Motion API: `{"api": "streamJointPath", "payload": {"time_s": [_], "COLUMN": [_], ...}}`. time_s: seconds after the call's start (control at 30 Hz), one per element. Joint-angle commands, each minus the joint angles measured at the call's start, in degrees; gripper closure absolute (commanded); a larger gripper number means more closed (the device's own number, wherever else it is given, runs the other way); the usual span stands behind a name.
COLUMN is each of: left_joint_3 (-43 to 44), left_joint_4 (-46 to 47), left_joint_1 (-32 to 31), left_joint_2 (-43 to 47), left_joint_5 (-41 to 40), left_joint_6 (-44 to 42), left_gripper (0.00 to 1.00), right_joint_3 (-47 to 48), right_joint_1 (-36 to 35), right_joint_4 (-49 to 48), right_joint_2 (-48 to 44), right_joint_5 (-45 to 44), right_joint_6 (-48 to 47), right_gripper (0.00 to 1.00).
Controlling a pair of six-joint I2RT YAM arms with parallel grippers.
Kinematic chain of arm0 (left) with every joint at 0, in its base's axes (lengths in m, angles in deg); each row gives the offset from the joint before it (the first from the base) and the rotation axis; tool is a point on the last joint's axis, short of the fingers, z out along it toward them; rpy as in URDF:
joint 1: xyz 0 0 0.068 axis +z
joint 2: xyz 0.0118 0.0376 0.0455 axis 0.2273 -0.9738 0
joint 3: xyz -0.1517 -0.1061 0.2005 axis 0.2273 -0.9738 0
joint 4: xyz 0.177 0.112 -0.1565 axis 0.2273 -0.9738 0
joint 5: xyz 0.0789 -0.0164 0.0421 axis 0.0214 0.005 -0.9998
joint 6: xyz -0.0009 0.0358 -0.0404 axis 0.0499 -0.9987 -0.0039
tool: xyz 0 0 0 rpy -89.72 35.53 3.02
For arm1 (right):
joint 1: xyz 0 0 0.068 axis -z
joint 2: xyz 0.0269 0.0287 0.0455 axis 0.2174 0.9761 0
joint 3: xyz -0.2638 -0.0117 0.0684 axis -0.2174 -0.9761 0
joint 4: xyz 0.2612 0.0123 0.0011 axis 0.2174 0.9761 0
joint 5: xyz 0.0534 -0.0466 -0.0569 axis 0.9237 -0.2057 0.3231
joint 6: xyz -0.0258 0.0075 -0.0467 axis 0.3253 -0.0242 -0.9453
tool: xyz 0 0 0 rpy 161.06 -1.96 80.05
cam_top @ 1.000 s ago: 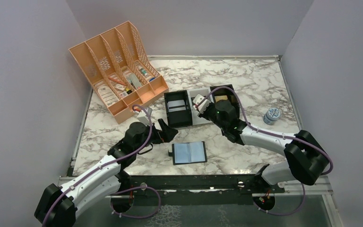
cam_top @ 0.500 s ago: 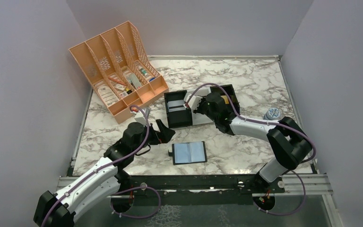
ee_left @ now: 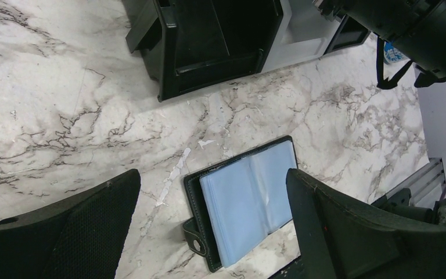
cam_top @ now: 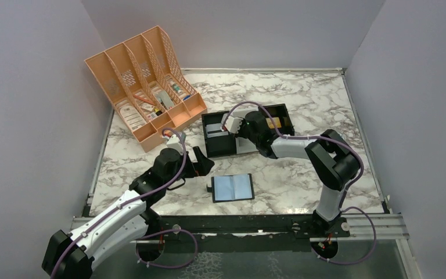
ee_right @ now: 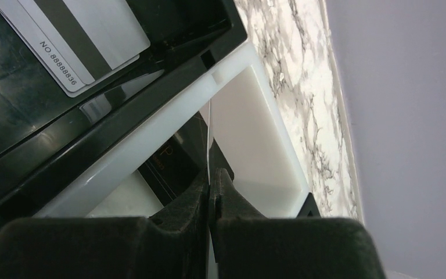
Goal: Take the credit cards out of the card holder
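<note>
Surface: marble counter (cam_top: 302, 104), white with grey veining, closed in by plain grey walls (cam_top: 29, 87) on three sides.

Near zone: my left claw (ee_left: 212, 177) hangs low over the counter. Its fingers (ee_left: 93, 226) are spread wide, with nothing between them and touching nothing. Just past it the card holder (ee_left: 247, 203) lies opened flat on the marble, blue-grey lining up, with its snap tab (ee_left: 200, 244) sticking out of one short side.

Mid counter: black-and-white tray (cam_top: 220, 152), well apart from the card holder. My right claw (ee_right: 211, 174) is over it, fingers pressed together on a credit card (ee_right: 209, 139) held edge-on above the white compartment (ee_right: 261, 139). I cannot tell whether the card touches the tray.

Far left: orange file organizer (cam_top: 142, 81) against the wall.

View notes: from above, my right arm hides the grip; only the right wrist view shows it. That view also shows a striped card (ee_right: 75, 35) printed NO 88888836, flat in the black compartment (ee_right: 11, 104). There is a dark surface with gold lettering left of the held edge; I cannot tell whether it is that card's face. Only the left wrist view shows the holder's lining up close.
</note>
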Motion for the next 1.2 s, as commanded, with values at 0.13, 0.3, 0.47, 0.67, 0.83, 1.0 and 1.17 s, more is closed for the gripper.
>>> {"api": "streamJointPath", "payload": {"time_s": [0.13, 0.3, 0.47, 0.67, 0.83, 1.0, 1.17], "left_joint_3": [2.24, 2.70, 2.35, 2.28, 2.13, 1.88, 1.85], "left_joint_4": [0.54, -0.09, -0.02, -0.63, -0.21, 0.59, 1.80], "left_joint_1": [0.22, 0.29, 0.33, 0.28, 0.27, 0.24, 0.26], "left_joint_2": [-1.35, -1.28, -0.49, 0.87, 1.15, 0.70, -0.39], "left_joint_5": [-0.58, -0.30, -0.06, -0.41, -0.01, 0.53, 1.55], "left_joint_6": [-1.19, -1.73, -1.31, -1.30, -1.30, -1.21, -1.02], "left_gripper": [0.01, 0.01, 0.01, 0.01, 0.01, 0.01, 0.01], "right_joint_3": [0.46, -0.44, 0.87, 1.08, 1.62, 1.49, 2.40], "right_joint_1": [1.17, 1.68, 2.36, 2.90, 2.93, 2.97, 2.97], "right_joint_4": [-1.92, 0.49, 3.15, 4.27, 5.48, 5.03, 4.69], "right_joint_2": [2.37, 0.87, 1.06, 0.77, 0.34, -2.15, -2.95], "right_joint_5": [2.52, 6.73, 7.51, 8.96, 9.52, 10.59, 9.53], "right_joint_6": [-5.51, -6.50, -5.31, -3.14, -1.10, 2.03, 3.99], "right_gripper": [0.96, 0.79, 0.71, 0.67, 0.64, 0.60, 0.59]}}
